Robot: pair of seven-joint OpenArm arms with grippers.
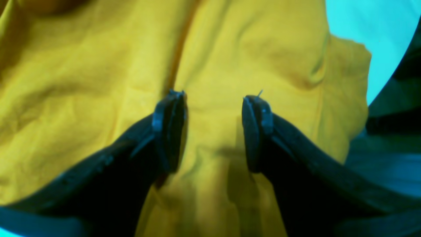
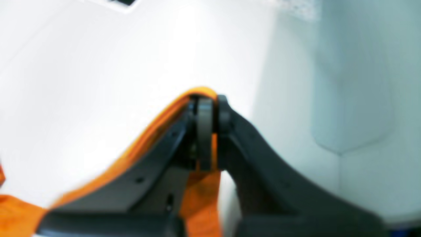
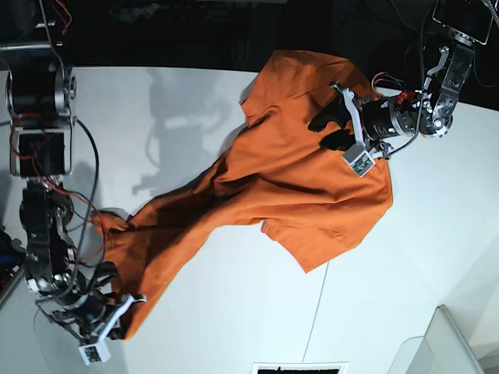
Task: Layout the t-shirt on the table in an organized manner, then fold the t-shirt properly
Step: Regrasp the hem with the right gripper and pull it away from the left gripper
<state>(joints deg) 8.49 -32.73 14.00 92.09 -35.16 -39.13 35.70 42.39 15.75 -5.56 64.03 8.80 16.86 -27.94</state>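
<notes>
T-shirt [image 3: 265, 187] lying crumpled and stretched diagonally across the table [image 3: 437, 226], orange cloth running from far edge near the left arm down toward the right arm at the near corner. Not yet flat: sleeve sticking out around the middle, folds and shadowed creases along the lower run.

Right gripper [image 2: 205, 102] pinching a thin edge of orange fabric, jaws closed tight on it, cloth draping down between and beside the fingers in the right wrist view. Holding that end well above the tabletop in the base view, at the long stretched tail of the shirt.

Left gripper [image 1: 213, 98] positioned over the upper body of the shirt, jaws standing wide apart, nothing between them, only wrinkled fabric (looking yellow in this tinted view) and a seam line beneath. Whether fingertips [image 1: 171, 98] touching the cloth: cannot tell.

Step in hand, judging by layout: still spreading, laying the shirt out, not folding yet. One end gripped, other end ungripped.

Next move probably needing: left gripper coming down and closing on a hem or shoulder edge, then both arms pulling apart to tension and flatten the cloth on the table. Watching for bunching under the sleeve and for grabbing two layers instead of one.
</notes>
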